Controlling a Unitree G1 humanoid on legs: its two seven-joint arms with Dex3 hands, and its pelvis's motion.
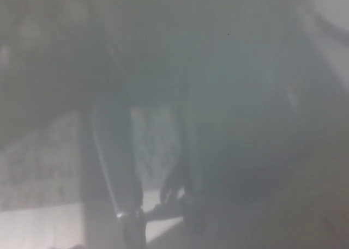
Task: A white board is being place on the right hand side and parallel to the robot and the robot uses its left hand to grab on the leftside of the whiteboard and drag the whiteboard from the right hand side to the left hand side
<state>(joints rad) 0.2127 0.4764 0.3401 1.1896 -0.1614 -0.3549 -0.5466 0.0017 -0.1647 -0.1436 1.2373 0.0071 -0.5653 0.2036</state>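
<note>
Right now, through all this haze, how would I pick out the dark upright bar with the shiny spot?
Start at the pale floor patch in the lower left corner. The dark upright bar rises along its right edge. Only it carries a small bright glint near its foot; the fainter upright to its right has none.

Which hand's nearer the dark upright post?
Cannot tell: view fogged. One dark hand-like shape sits just right of the post; which hand is unclear, no other shows.
</note>
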